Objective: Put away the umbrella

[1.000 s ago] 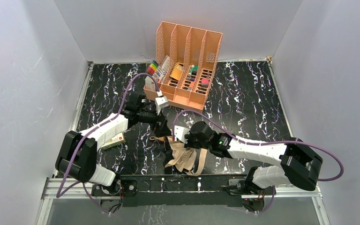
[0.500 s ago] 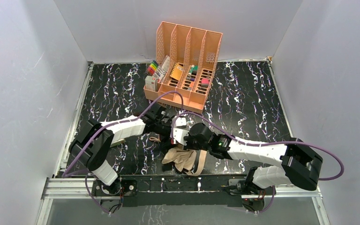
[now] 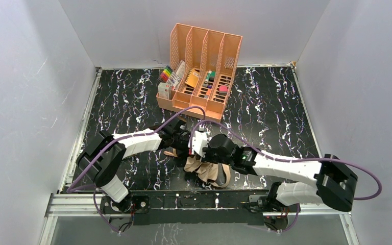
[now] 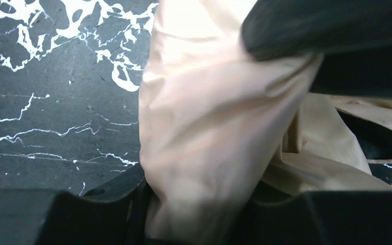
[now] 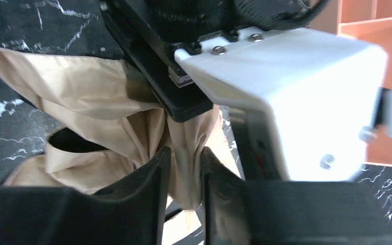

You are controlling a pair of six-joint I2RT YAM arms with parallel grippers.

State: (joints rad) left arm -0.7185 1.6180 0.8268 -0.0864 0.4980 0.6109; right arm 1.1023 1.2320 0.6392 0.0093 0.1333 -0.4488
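Observation:
The umbrella (image 3: 207, 171) lies crumpled on the black marble table, near its front edge, tan fabric up with black folds showing. Both grippers meet at its upper left end. My left gripper (image 3: 185, 149) is shut on a thick bunch of the tan fabric (image 4: 199, 127), which fills the gap between its fingers (image 4: 81, 214). My right gripper (image 3: 197, 157) stands slightly open, and a fold of the fabric (image 5: 81, 97) hangs between its fingers (image 5: 153, 178). The left gripper's white body (image 5: 286, 92) sits just beyond it. The umbrella's handle is hidden.
A peach file organizer (image 3: 204, 66) with small items in its slots stands at the back centre, coloured markers (image 3: 167, 75) at its left end. Grey walls close in the table on three sides. The arms' purple cables (image 3: 194, 109) loop above the umbrella.
My left arm swung in from near the organizer and closed its open gripper on the fabric. My right gripper's jaws loosened on its fold. The umbrella bundle shifted slightly right.

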